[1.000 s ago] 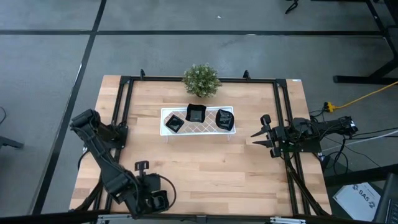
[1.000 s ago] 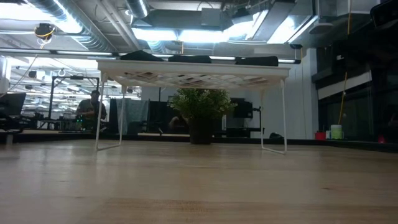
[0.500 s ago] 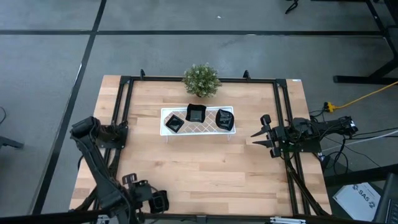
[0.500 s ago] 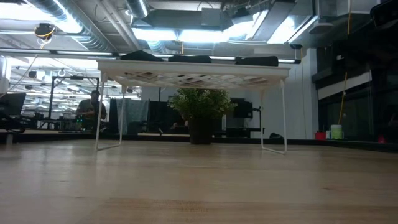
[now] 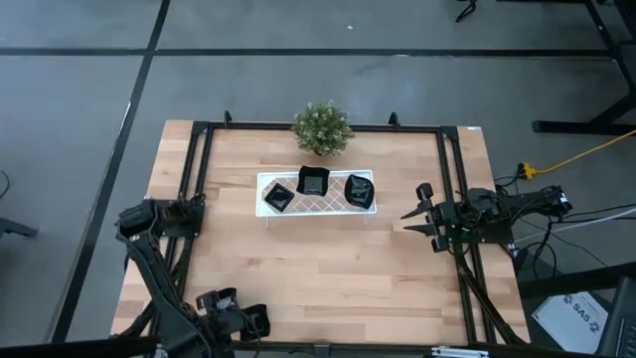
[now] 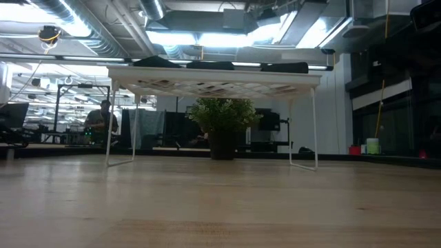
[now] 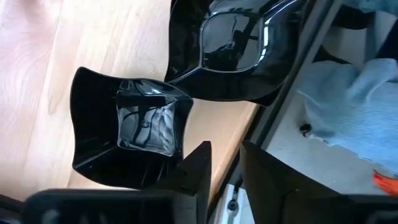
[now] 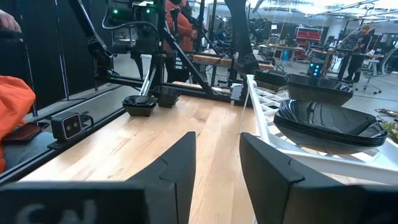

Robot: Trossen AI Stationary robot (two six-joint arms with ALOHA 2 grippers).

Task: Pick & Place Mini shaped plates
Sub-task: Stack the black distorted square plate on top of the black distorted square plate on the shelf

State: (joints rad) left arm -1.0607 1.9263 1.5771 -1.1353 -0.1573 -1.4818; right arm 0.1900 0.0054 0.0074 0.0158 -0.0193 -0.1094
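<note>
Two glossy black mini plates sit at the table's near-left corner: a squarish one (image 7: 134, 124) and a rounder one (image 7: 236, 43), also seen far off in the right wrist view (image 8: 140, 104). My left gripper (image 7: 225, 149) (image 5: 238, 320) hovers low over that corner, open by a narrow gap, with one finger above the squarish plate's rim. More plates rest in three stacks (image 5: 313, 182) on the white lattice tray (image 5: 266, 181), which stands on thin legs (image 6: 315, 131). My right gripper (image 5: 417, 216) (image 8: 217, 143) waits open to the tray's right. My left gripper has one finger (image 7: 196, 165) over the rim of the squarish plate (image 7: 168, 168), coming from above. I cannot tell whether it touches the rim. The plate lies flat on the table.
A small green potted plant (image 5: 321, 127) stands just behind the tray. Black frame rails (image 5: 452, 169) run along the table's left, right and far sides. The table's near edge (image 7: 249, 137) is right beside the two plates. Bare wood (image 5: 338, 268) lies between the tray and the near edge.
My left arm has drawn back toward the table's near-left corner and dropped lower, carrying its gripper closer to the near edge. The right arm, the tray and its plates have kept still.
</note>
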